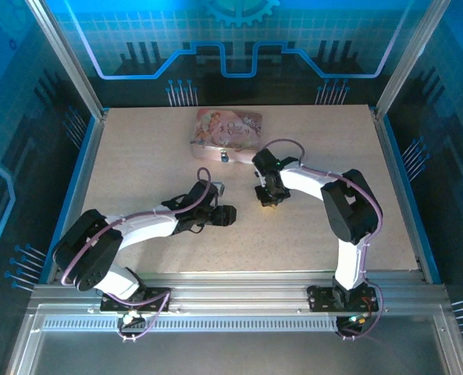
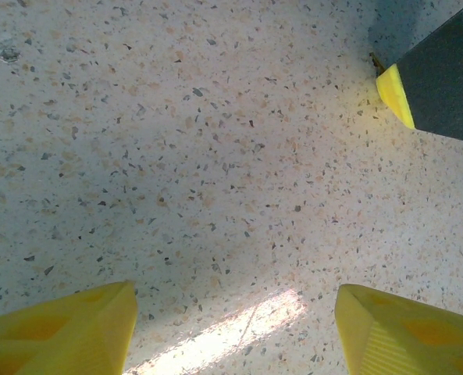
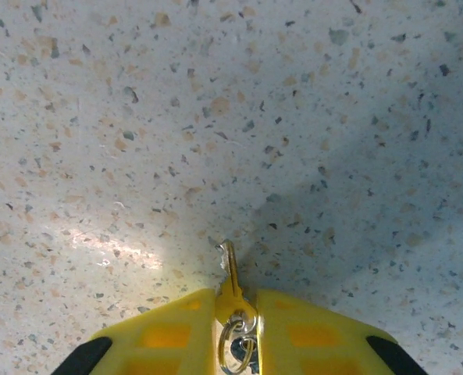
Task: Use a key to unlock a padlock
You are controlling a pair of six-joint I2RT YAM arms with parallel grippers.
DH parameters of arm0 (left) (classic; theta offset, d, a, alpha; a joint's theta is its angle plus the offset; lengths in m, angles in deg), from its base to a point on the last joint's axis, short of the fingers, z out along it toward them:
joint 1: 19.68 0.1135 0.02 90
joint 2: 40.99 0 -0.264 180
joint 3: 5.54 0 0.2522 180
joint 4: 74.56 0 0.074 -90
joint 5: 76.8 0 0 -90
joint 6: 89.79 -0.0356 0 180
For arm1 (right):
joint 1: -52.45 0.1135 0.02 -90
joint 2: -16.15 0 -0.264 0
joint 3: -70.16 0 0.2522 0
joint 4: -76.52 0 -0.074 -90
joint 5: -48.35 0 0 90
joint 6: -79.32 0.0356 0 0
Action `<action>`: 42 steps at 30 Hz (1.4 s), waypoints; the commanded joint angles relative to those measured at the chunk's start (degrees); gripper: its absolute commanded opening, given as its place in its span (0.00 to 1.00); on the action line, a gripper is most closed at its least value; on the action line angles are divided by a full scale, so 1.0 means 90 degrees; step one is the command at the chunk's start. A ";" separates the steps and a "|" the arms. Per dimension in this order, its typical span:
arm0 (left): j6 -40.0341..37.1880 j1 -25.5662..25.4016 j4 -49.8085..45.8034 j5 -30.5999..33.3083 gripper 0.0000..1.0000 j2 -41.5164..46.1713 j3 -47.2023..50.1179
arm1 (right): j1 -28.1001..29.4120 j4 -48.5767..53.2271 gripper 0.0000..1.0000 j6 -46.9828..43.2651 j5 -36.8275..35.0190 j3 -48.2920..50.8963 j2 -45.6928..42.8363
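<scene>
From above, the pink tin lies at the upper centre of the surface, with the padlock at its lower edge. The right claw points down just right of centre, below the padlock and apart from it. The left claw sits to its left.

In the left wrist view, the left claw is released, its yellow tips spread wide over bare surface. One fingertip of the right claw shows at the upper right.

In the right wrist view, the right claw is closing on the key. The blade juts toward the top of the frame, and the key ring sits between the fingers.

To do this step well, I would make that pinch firm and carry the blade level to the padlock. The left claw should steady the padlock's body before the key goes in.
</scene>
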 commanded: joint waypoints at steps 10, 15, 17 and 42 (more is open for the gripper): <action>0.0026 -0.0048 -0.0012 0.0002 0.72 0.0259 0.0048 | 0.0172 0.0066 0.00 -0.0474 0.0375 0.0012 -0.0046; -0.0013 -0.0004 0.0015 0.0034 0.73 0.0467 0.0169 | 0.0341 -0.0393 0.00 -0.0773 0.0565 0.0253 -0.0248; 0.0075 0.0092 0.0087 -0.0010 0.73 0.0569 0.0238 | 0.0351 -0.0685 0.00 -0.0806 0.0722 0.0420 -0.0400; -0.0136 0.0690 0.0574 -0.1042 0.75 0.1349 0.0908 | 0.0227 -0.0947 0.00 -0.0689 0.0643 0.0583 -0.0400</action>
